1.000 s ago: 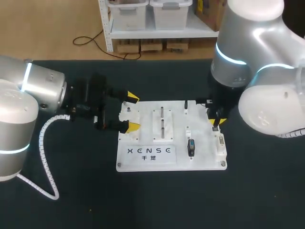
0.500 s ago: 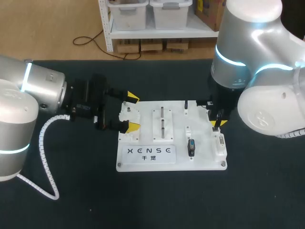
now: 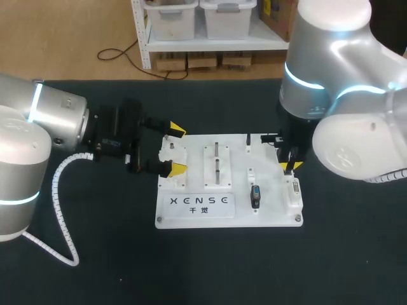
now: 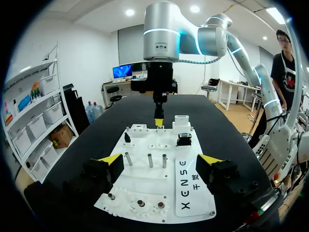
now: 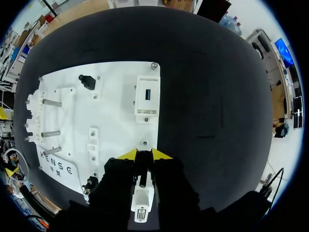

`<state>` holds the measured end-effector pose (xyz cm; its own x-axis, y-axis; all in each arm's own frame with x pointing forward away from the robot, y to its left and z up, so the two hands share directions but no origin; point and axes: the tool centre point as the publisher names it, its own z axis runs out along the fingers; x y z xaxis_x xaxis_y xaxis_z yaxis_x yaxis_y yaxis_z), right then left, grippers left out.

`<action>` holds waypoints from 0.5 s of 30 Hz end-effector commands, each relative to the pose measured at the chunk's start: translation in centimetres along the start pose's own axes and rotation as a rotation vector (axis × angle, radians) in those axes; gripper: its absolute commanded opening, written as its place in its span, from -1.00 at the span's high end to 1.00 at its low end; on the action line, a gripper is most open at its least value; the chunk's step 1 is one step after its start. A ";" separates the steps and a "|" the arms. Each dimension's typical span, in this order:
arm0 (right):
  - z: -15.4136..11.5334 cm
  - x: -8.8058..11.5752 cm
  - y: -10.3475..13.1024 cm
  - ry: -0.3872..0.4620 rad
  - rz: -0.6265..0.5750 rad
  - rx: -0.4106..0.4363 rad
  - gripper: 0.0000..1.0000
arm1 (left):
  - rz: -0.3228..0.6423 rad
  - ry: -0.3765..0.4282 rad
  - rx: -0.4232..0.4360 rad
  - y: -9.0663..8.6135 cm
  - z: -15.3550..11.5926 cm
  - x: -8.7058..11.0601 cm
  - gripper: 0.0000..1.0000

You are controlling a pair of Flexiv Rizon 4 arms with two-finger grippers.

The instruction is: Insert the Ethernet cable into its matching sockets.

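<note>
The left arm [image 3: 44, 121] comes in from the left and lies low and level over the surface, its wrist stretched out sideways. The left gripper [image 3: 177, 150] points toward the middle with its fingers spread wide, one yellow tip farther back and one nearer. The right arm [image 3: 331, 95] enters from the right, bends over, and hangs its wrist straight down. The right gripper [image 3: 289, 166] points at the surface, fingers drawn close together so the yellow tips sit side by side with only a narrow dark gap between them.
</note>
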<state>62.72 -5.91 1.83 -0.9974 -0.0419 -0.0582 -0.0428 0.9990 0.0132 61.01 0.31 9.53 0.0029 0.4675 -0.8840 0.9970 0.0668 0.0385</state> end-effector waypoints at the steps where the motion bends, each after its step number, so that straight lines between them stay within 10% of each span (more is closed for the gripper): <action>1: 2.0 -0.1 0.0 0.005 0.000 0.006 1.00 | 0.002 -0.004 -0.003 -0.1 0.0 0.1 -1.00; 6: 1.5 -0.1 -0.3 -0.001 -0.002 0.007 1.00 | 0.002 -0.004 -0.003 -0.1 0.0 0.1 -1.00; 8: 0.9 0.0 -0.5 -0.010 -0.006 -0.017 -1.00 | 0.002 -0.004 -0.003 -0.1 0.0 0.1 -1.00; 15: 0.9 0.0 -0.5 -0.010 -0.006 -0.017 -1.00 | 0.002 -0.004 -0.003 -0.1 0.0 0.1 -1.00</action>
<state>63.02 -6.34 0.89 -0.9969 -0.0496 -0.0616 -0.0515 0.9982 0.0296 61.01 0.31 9.53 0.0029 0.4675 -0.8840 0.9970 0.0668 0.0385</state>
